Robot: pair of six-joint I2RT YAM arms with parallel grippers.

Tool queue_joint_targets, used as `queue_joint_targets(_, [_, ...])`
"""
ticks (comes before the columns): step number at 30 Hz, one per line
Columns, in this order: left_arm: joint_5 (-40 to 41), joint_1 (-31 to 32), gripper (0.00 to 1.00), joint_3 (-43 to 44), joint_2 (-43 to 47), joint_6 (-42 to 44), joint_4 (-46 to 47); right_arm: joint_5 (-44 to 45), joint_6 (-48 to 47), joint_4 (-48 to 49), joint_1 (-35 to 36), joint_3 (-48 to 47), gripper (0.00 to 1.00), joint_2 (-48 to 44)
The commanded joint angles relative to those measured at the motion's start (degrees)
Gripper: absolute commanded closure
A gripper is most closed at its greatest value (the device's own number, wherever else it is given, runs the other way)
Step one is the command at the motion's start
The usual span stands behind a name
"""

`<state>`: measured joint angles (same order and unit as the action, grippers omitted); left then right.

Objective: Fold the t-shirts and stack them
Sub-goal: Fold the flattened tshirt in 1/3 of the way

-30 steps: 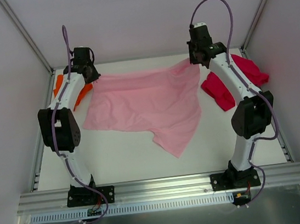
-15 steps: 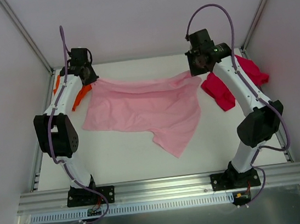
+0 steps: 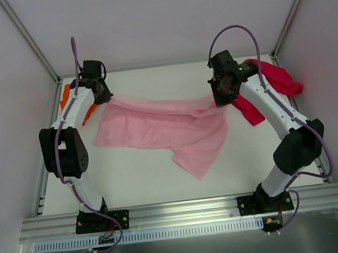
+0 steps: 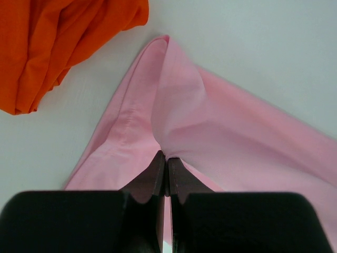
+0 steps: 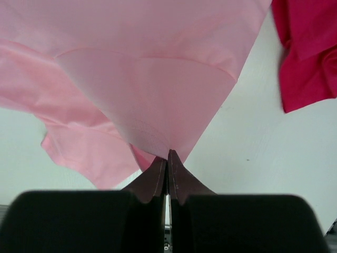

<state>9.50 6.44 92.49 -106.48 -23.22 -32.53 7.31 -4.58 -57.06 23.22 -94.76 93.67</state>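
The light pink t-shirt lies spread across the middle of the table, its far edge lifted and folded toward the front. My left gripper is shut on its far left corner. My right gripper is shut on its far right corner. The bright orange t-shirt lies bunched at the far left, mostly behind the left arm, and shows in the left wrist view. The crimson red t-shirt lies crumpled at the far right and shows in the right wrist view.
White walls and metal corner posts close in the table on three sides. An aluminium rail runs along the near edge with both arm bases bolted to it.
Both grippers have moved toward the front with the pink shirt's far edge, folding it over the rest of the shirt. The right gripper came further than the left.
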Motion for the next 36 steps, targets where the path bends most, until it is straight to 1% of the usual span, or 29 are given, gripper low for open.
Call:
queue_joint_targets(1, [-1.15,0.33,1.00,-0.73,2.50,-0.95,-1.74,-4.84,3.34,-1.65,1.21,2.74,0.99,-0.16])
queue_joint_targets(5, [-1.32,0.24,1.00,-1.08,2.68,-0.51,-2.09,-5.46,3.96,0.10,1.56,6.60,0.99,3.88])
queue_joint_targets(7, [-1.24,0.24,1.00,-0.73,2.50,-0.25,-2.36,-5.29,4.31,4.04,1.65,9.76,0.99,4.07])
queue_joint_targets(8, [-1.32,0.16,1.00,-0.73,2.24,0.02,-2.45,-5.55,4.32,7.54,1.65,11.77,0.99,3.98])
queue_joint_targets(13, [-2.73,-0.28,1.00,-1.25,0.57,-1.03,-3.50,-5.99,4.14,5.99,1.65,8.02,0.99,10.73])
queue_joint_targets(15, [-3.69,-0.64,1.00,-1.70,0.48,-1.21,-3.06,-5.47,3.70,5.73,1.56,6.61,0.99,11.45])
queue_joint_targets(19, [-5.98,-0.90,1.00,-0.56,1.09,-1.39,-0.61,-1.52,1.51,3.45,1.39,-2.15,0.99,13.82])
queue_joint_targets(20, [-6.50,-0.90,1.00,0.23,0.92,-1.47,-0.43,-0.64,0.89,3.10,1.13,-3.92,0.99,14.43])
queue_joint_targets(21, [-7.12,-0.99,1.00,2.93,0.48,-1.56,-0.51,0.67,0.37,2.40,0.60,-6.20,0.99,15.48])
queue_joint_targets(22, [-7.65,-0.99,1.00,5.05,-1.43,-2.08,-1.21,0.86,0.71,1.26,-0.19,-12.93,0.99,16.97])
queue_joint_targets(23, [-8.61,-0.99,1.00,7.77,-2.76,-2.35,-2.35,1.47,1.41,-1.10,-1.94,-17.34,0.99,21.16])
queue_joint_targets(24, [-9.05,-0.99,1.00,13.19,-4.25,-2.70,-4.79,2.87,3.59,-2.69,-2.82,-22.52,0.99,23.73])
queue_joint_targets(25, [-9.32,-0.99,1.00,15.33,-6.70,-2.97,-5.52,3.41,4.31,-4.62,-3.88,-33.10,0.99,26.54])
queue_joint_targets(26, [-9.32,-0.99,1.00,17.18,-7.60,-3.06,-6.13,4.54,4.40,-4.29,-3.89,-36.77,0.99,30.31])
queue_joint_targets(27, [-9.32,-0.99,1.00,19.55,-8.39,-2.97,-6.75,6.64,4.14,-3.33,-3.71,-38.64,0.99,31.22])
queue_joint_targets(28, [-9.23,-0.99,1.00,20.09,-9.01,-2.27,-7.10,7.88,3.27,-0.71,-3.62,-39.18,0.99,31.40])
queue_joint_targets(30, [-7.40,-1.16,1.00,18.18,-7.36,-1.04,-5.97,12.61,2.39,3.77,-2.83,-32.10,0.99,28.08])
queue_joint_targets(31, [-7.04,-1.34,1.00,16.69,-6.47,-0.95,-5.18,13.94,1.95,10.58,-2.57,-27.72,0.99,25.89])
queue_joint_targets(32, [-7.12,-1.51,1.00,12.93,-5.51,-0.95,-4.04,14.39,1.68,14.48,-2.66,-17.23,0.99,21.25])
queue_joint_targets(33, [-7.91,-1.95,1.00,11.15,-4.02,-1.12,-2.90,13.53,1.68,17.74,-2.74,-13.38,0.99,19.81])
queue_joint_targets(34, [-8.18,-2.13,1.00,10.00,-3.65,-1.21,-2.02,12.39,2.20,18.47,-3.01,-11.43,0.99,19.28])
queue_joint_targets(36, [-8.27,-2.13,1.00,6.67,-3.13,-1.04,-1.48,11.24,2.12,16.02,-2.92,-11.24,0.99,19.97])
